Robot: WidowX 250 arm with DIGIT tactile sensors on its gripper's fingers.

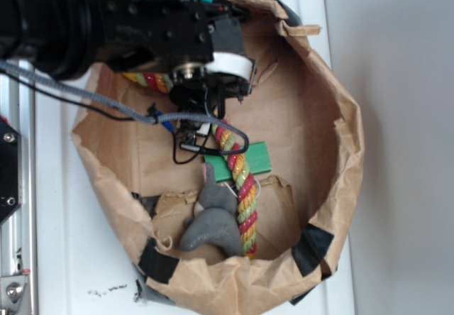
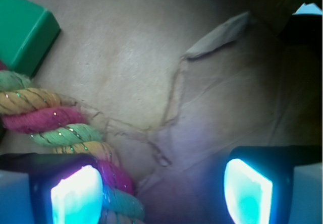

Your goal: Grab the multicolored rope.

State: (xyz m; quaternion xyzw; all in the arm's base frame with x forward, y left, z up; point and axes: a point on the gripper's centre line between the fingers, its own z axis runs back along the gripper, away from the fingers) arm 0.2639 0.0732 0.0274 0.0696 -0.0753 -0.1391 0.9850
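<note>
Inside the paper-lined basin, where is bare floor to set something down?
Bare paper lies right of the multicolored rope and green block, up to the paper wall. Lower left is crowded: the grey plush toy touches the rope, and the gripper hangs above.

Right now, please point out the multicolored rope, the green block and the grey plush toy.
multicolored rope (image 1: 241, 180), exterior view, middle stretch.
green block (image 1: 257, 157), exterior view, top face.
grey plush toy (image 1: 211, 223), exterior view, body.
</note>
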